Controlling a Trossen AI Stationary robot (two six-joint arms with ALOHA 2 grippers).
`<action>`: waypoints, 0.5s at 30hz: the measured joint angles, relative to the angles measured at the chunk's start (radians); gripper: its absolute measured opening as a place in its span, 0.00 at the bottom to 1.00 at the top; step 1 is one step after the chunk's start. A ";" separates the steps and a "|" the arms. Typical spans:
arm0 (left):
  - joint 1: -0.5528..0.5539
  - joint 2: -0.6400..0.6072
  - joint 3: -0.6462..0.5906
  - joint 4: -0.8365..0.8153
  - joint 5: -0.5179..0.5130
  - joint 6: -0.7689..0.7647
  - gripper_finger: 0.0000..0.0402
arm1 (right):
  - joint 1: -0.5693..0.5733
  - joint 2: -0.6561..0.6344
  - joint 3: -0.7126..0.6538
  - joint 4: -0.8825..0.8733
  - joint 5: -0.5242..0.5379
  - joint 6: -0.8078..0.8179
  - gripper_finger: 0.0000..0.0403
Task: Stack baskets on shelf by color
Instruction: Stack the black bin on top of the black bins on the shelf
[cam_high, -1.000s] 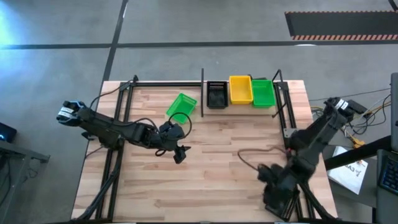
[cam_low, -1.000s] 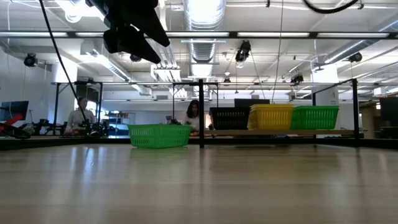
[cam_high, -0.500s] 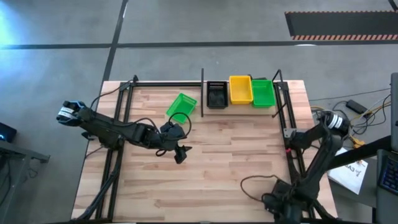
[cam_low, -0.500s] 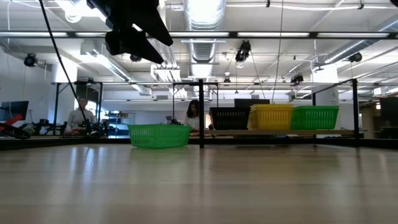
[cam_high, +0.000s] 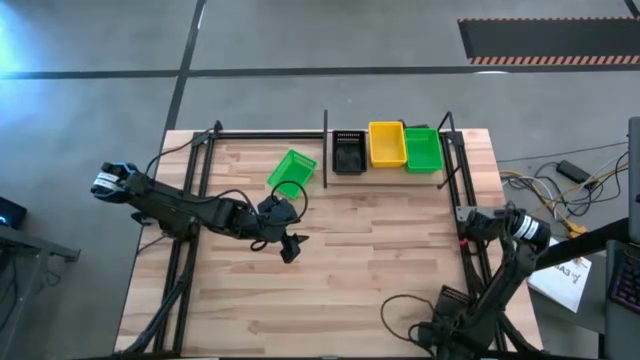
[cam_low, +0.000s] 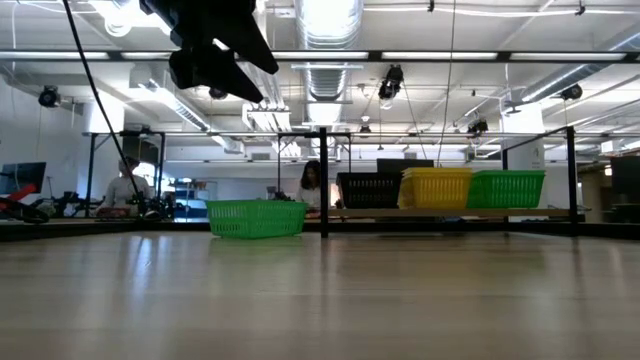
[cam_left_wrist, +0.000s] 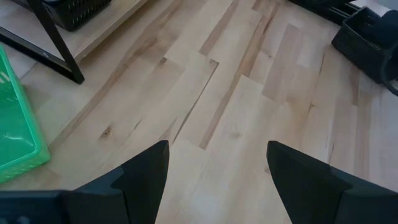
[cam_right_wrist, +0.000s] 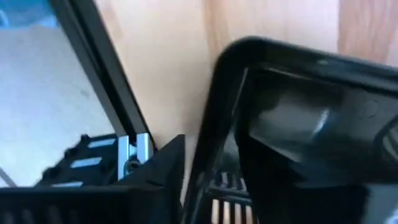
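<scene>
A loose green basket (cam_high: 291, 172) (cam_low: 257, 217) rests on its base on the table, just left of the shelf (cam_high: 385, 171). On the shelf stand a black basket (cam_high: 348, 152) (cam_low: 370, 189), a yellow basket (cam_high: 387, 144) (cam_low: 437, 187) and a green basket (cam_high: 422, 150) (cam_low: 506, 187), side by side. My left gripper (cam_high: 287, 246) (cam_left_wrist: 217, 168) hangs open above the bare table, nearer than the loose green basket (cam_left_wrist: 15, 130), and holds nothing. My right gripper (cam_high: 440, 330) is folded down at the table's near right corner. A black rimmed thing (cam_right_wrist: 280, 112) fills its wrist view.
Black frame rails (cam_high: 270, 135) and upright posts (cam_high: 326, 150) (cam_low: 322, 180) stand along the far edge and the sides. A dark boxy thing (cam_left_wrist: 367, 34) sits toward the table's right. Bare wood lies in the middle (cam_high: 360, 250). People sit in the room behind (cam_low: 125, 185).
My right arm has drawn back and folded down. Its gripper has moved toward the table's near right corner and its elbow has sunk lower. My left gripper and all the baskets have kept their places.
</scene>
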 joint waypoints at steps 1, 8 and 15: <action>0.000 0.000 0.000 -0.002 0.005 0.000 0.64 | -0.005 0.008 0.008 -0.017 0.000 -0.026 0.28; -0.004 -0.004 0.000 -0.065 0.064 -0.008 0.64 | -0.113 -0.012 0.030 -0.202 0.086 -0.280 0.04; -0.018 -0.037 0.000 -0.145 0.064 -0.010 0.64 | -0.318 -0.125 0.026 -0.300 0.255 -0.556 0.02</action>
